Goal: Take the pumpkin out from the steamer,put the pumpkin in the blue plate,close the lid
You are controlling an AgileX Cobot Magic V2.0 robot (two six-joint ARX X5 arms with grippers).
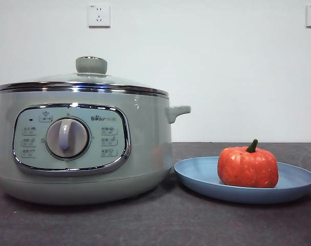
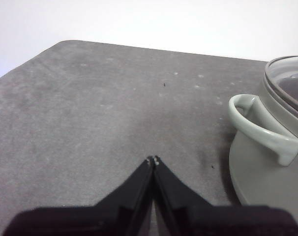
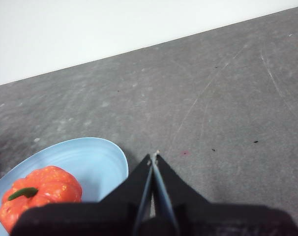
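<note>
Front view: The steamer (image 1: 83, 148) stands on the dark table (image 1: 155, 225), control panel and dial facing the camera. The lid (image 1: 86, 82) sits seated on the steamer's rim, knob upright. Just beside the steamer stands the blue plate (image 1: 245, 182); its near rim is close to the steamer's base, though I cannot tell whether they touch. The pumpkin (image 1: 248, 166) rests inside the blue plate, upright, stem pointing up. Neither of my arms appears in this view.

Left wrist view: My left gripper (image 2: 153, 160) hangs above bare table (image 2: 90, 123), its two jaws pressed together at the tips and holding nothing. The steamer (image 2: 267, 172) is off to one side, apart from the jaws, with one side handle (image 2: 262, 129) turned toward the camera. An edge of the glass lid (image 2: 286, 78) is visible, in place on the steamer.

Right wrist view: My right gripper (image 3: 154, 157) is likewise closed tip to tip and empty, above the table (image 3: 213, 108). The blue plate (image 3: 90, 160) lies near the jaws, its rim just beside the tips. The pumpkin (image 3: 41, 194) sits in the blue plate, apart from the jaws.
</note>
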